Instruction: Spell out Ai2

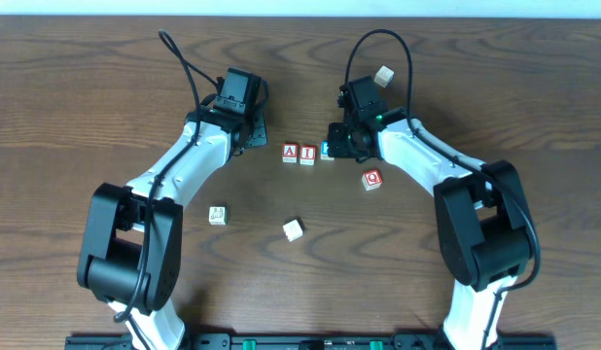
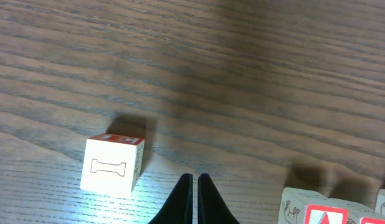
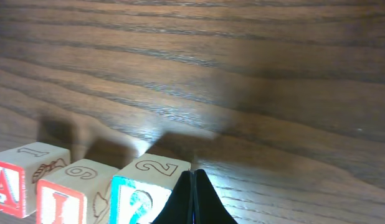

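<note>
Three pale cubes stand in a row mid-table: the red A cube (image 1: 290,152), the red I cube (image 1: 307,153) and the blue 2 cube (image 1: 326,150). In the right wrist view they read A (image 3: 15,180), I (image 3: 71,193), 2 (image 3: 146,186) from left to right. My right gripper (image 1: 338,144) (image 3: 192,177) is shut and empty, its tips against the right side of the 2 cube. My left gripper (image 1: 254,138) (image 2: 194,182) is shut and empty, left of the row. The A cube (image 2: 311,211) shows at its lower right.
The red Q cube (image 1: 371,179) lies right of the row. Plain pale cubes lie at the back right (image 1: 383,75), front middle (image 1: 294,229) and front left (image 1: 217,215). A cube with a bone outline (image 2: 111,165) sits left of my left fingertips.
</note>
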Available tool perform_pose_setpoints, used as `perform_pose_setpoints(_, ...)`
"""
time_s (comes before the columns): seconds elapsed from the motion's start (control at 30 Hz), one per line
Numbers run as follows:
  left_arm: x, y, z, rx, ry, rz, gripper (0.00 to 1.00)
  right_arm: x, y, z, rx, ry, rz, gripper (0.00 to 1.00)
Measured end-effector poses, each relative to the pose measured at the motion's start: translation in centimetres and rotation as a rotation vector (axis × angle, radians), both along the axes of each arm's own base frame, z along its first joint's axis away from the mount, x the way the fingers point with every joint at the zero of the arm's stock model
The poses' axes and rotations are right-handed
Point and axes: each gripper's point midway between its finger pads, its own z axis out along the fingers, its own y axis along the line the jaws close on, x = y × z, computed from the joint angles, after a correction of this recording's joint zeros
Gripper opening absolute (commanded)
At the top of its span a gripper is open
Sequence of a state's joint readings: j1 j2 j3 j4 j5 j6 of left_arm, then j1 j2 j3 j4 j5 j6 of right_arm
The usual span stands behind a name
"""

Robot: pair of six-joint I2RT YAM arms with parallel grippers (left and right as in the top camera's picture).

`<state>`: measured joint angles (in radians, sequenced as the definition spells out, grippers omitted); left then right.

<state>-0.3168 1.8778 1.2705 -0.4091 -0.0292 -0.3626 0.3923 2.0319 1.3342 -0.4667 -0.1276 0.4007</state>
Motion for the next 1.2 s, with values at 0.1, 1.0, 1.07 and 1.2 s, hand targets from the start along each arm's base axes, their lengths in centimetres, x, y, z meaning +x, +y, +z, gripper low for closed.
perform_pose_setpoints(0.1,0.0,0.0,0.0,-0.001,-0.001,0.000,0.06,-0.1,0.3,0.0,0.008,0.003,0.007,0.01)
perform_pose_setpoints(1.0,-0.2,-0.1,-0.1,-0.005,0.010,-0.004,0.06,-1.7,1.4,-0.4,-0.020,0.036,0.034,0.01)
perform_pose_setpoints(1.07,-0.6,-0.3,-0.3,-0.015,0.029,-0.011,0.06,-1.7,1.2,-0.4,-0.025,0.036,0.032,0.01)
perform_pose_setpoints(1.2,-1.7,-0.4,-0.7,-0.024,0.079,-0.022,0.06,-1.7,1.1,-0.4,-0.030,0.036,0.029,0.01)
